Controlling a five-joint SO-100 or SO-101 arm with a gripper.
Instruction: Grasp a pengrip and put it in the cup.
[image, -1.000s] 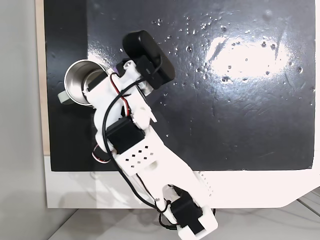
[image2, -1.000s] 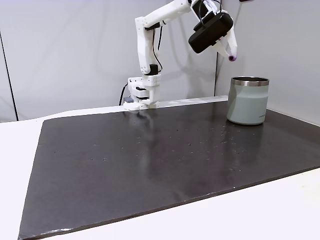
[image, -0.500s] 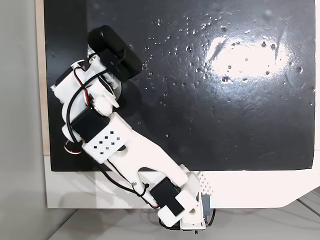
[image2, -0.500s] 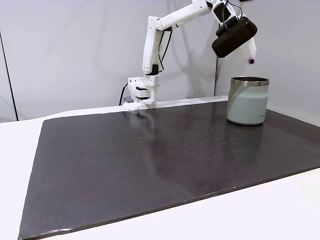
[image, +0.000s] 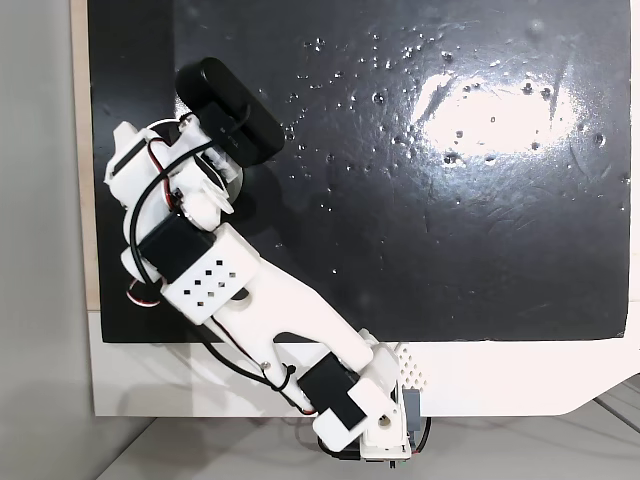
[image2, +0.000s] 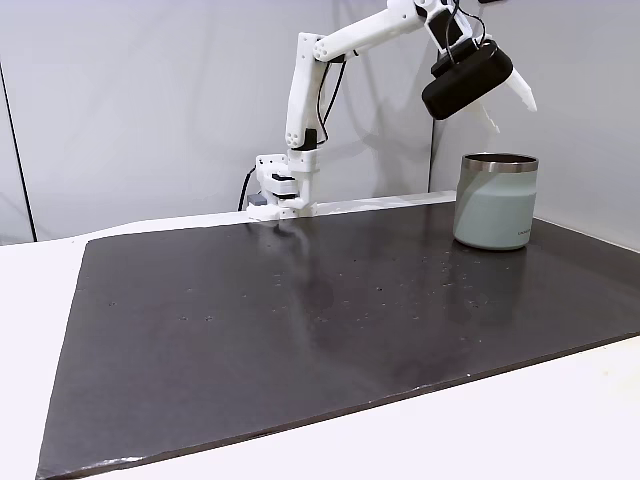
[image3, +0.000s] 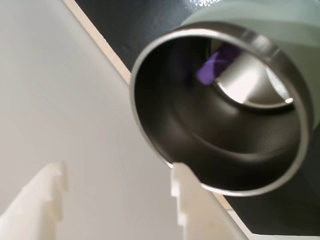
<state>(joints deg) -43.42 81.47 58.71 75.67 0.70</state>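
Gripper (image3: 117, 197) fingers stand spread apart and empty, two white toothed tips rising from the bottom edge of the wrist view with a clear gap between them. In a fixed view from the side, the same gripper (image2: 507, 102) hangs in the air above the cup, its white fingers splayed, beneath a black block on the arm's wrist.

Largest in the scene is the counter (image2: 300, 330), a wide dark mat with scattered water droplets, laid over a white surface. The white arm (image2: 345, 38) rises from its base at the far edge of the mat and reaches across to the right in that side view. Seen in a fixed view from above, the arm (image: 240, 300) stretches from the bottom edge toward the upper left, covering the cup.

The cup (image2: 495, 201), pale sage green with a steel rim, stands upright on the mat near its far right edge. The wrist view looks down into the cup (image3: 150, 125), showing its shiny steel interior.

The pengrip (image3: 216, 65), small and purple, lies inside the cup, near the bottom against the wall.
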